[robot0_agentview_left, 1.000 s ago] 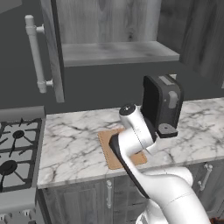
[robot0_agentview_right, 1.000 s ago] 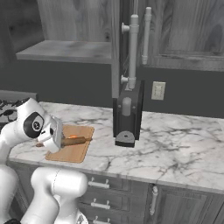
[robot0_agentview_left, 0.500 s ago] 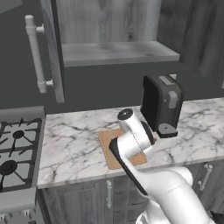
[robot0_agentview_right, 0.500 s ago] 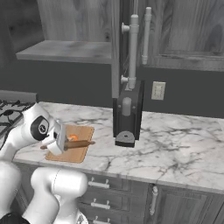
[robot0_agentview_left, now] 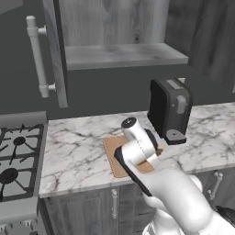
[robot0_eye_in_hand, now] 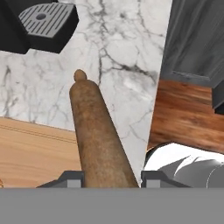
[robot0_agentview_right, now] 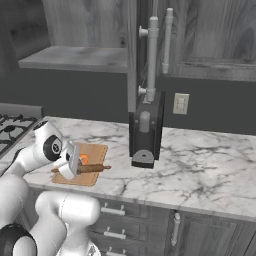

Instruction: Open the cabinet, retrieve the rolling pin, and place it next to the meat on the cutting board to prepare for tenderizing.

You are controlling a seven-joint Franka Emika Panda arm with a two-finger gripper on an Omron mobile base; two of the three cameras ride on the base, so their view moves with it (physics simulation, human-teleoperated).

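Brown wooden cylindrical rolling pin (robot0_eye_in_hand: pixel 98 140) apparently gripper-clamped (robot0_eye_in_hand: pixel 110 177) over flat cutting board (robot0_agentview_right: pixel 95 151)

Both base views look down from behind over the shared cutting board (robot0_agentview_left: pixel 120 157); hand view sits close above.

- My arm (robot0_agentview_left: pixel 151 170) reaches over the cutting board (robot0_agentview_left: pixel 114 153) on the marble tabletop (robot0_agentview_left: pixel 78 151).
- Just beyond and right of my wrist stands a black coffee machine (robot0_agentview_left: pixel 169 110).
- Far left sits the stove (robot0_agentview_left: pixel 18 158); above, the cabinet (robot0_agentview_left: pixel 119 32) is open.
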